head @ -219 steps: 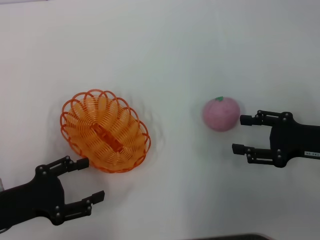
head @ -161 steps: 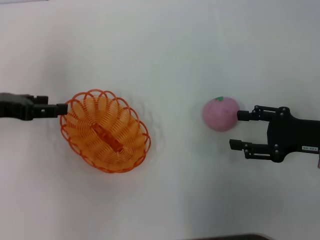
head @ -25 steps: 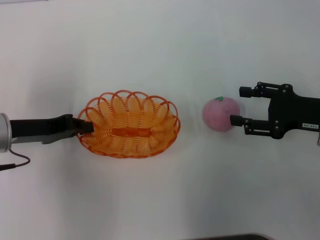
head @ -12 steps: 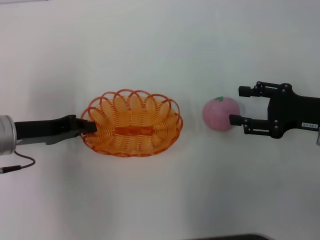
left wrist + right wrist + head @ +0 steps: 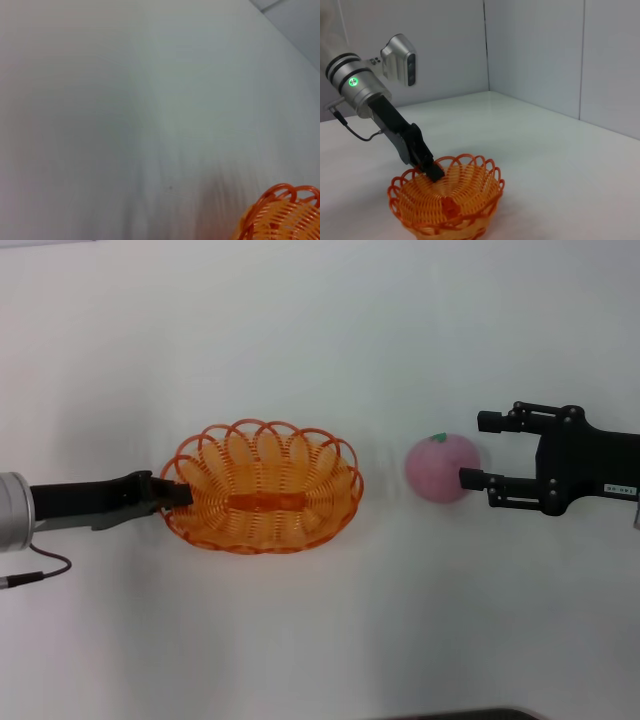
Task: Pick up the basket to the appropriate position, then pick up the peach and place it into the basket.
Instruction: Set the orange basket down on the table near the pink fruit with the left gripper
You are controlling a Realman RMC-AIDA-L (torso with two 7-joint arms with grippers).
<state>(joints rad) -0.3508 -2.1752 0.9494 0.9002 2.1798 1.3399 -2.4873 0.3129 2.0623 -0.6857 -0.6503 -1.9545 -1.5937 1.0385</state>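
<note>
Basket (image 5: 263, 488): oval, orange looped strands, sits left of centre in head view on white bench (image 5: 320, 340), long axis horiz. Left tool (image 5: 176, 494) enters from left edge at mid-height — fingers closed together on basket's left rim. Right wrist view confirms: left tool (image 5: 431, 170) tip pinches the scalloped rim of basket (image 5: 447, 202), arm angled down from upper left of frame. Left wrist view shows only a rim section (image 5: 282, 212) at lower right corner.

Peach (image 5: 442, 467): pale pink, green stem spot on top, right of centre, well apart from basket. Right tool (image 5: 472, 450) at right side, fingers apart — lower fingertip (image 5: 468, 477) hovering above peach's right edge; upper finger clear of it.
</note>
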